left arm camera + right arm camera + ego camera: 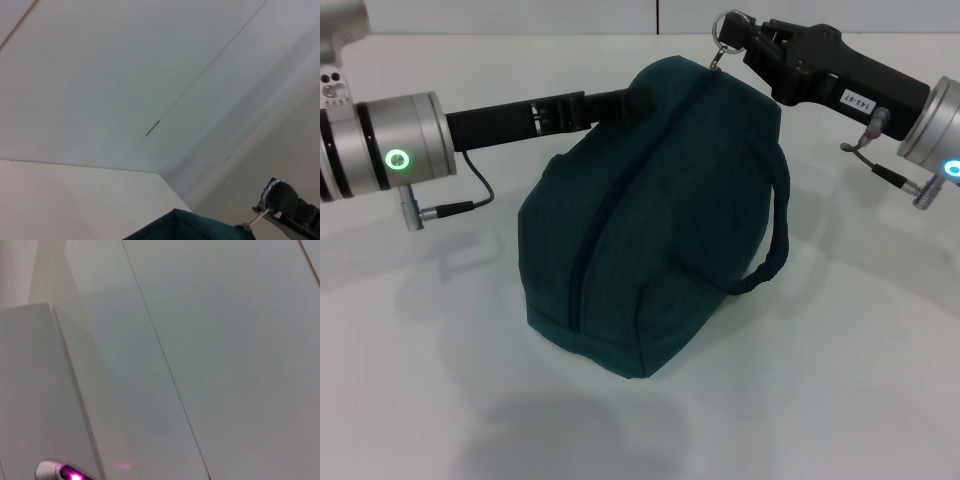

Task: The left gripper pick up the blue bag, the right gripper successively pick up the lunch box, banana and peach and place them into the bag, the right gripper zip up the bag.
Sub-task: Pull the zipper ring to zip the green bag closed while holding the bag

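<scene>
We see the blue bag (650, 220) sitting on the white table (840, 380), zipper (610, 200) run shut along its length, one loop handle (770, 240) hanging off the robot's right side. Right gripper (732, 38) is at the bag's far top end, clenched on the ring pull (725, 28). Left gripper (635, 98) reaches in against the far upper-left edge of the bag; we can't tell whether it's gripping the fabric.
</scene>
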